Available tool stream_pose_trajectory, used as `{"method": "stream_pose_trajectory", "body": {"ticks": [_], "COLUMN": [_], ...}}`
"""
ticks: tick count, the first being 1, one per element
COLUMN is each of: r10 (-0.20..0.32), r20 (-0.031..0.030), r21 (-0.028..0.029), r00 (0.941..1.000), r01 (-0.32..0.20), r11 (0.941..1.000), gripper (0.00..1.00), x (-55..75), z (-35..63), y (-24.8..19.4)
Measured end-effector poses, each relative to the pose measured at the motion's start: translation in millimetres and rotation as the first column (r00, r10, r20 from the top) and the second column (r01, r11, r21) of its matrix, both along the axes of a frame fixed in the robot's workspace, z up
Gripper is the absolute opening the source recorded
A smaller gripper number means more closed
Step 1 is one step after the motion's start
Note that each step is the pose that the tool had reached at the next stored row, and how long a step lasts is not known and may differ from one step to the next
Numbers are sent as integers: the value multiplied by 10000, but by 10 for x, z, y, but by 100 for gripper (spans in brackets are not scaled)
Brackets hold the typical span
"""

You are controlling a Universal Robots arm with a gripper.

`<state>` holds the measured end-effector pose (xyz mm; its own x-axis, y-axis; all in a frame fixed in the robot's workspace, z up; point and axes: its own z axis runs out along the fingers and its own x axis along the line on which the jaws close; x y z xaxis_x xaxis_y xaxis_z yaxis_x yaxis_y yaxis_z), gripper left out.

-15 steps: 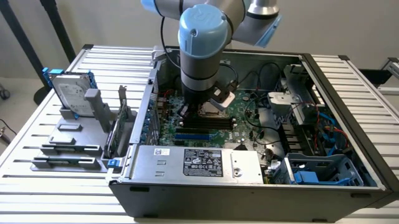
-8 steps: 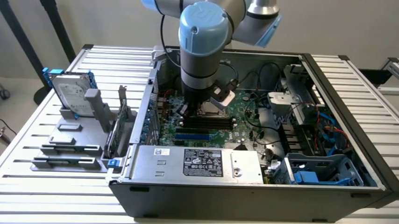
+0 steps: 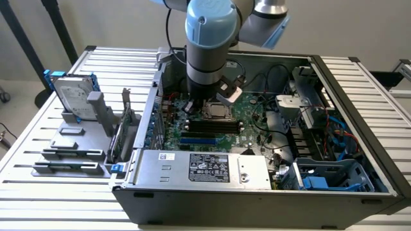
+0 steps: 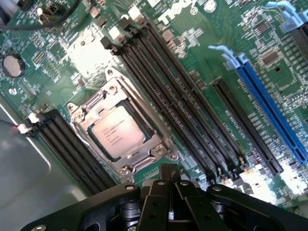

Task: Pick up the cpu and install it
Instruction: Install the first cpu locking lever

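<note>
Fingers pressed together, empty, just above the socket, cpu seated flat inside it

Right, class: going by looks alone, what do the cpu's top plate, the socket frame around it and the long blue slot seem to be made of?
The cpu: brushed silver-grey metal, judging by its dull sheen and printed markings.
The socket frame: bare stamped metal, bright and reflective along its edges.
The blue slot: probably moulded plastic, with uniform colour and a matt finish.

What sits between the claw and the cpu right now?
Nothing visible. The cpu lies flat in its socket on the motherboard, its top uncovered. The claw hangs above the board just beside the socket, with open air between them.
</note>
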<state>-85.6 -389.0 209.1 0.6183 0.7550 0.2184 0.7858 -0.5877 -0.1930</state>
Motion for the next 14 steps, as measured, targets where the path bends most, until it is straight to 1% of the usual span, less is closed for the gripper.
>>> {"method": "stream_pose_trajectory", "body": {"ticks": [3, 6, 9, 12, 14], "r10": [73, 191, 415, 719, 994], "r20": [-28, -49, -64, -66, -67], "r21": [0, 0, 0, -1, -1], "r00": [10000, 9998, 9991, 9974, 9950], "r01": [-73, -191, -415, -719, -994], "r11": [10000, 9998, 9991, 9974, 9950], "gripper": [11, 11, 11, 11, 11], "x": [0, 0, 0, 0, 0], "z": [31, 95, 190, 289, 327], "y": [76, 124, 143, 147, 147]}}
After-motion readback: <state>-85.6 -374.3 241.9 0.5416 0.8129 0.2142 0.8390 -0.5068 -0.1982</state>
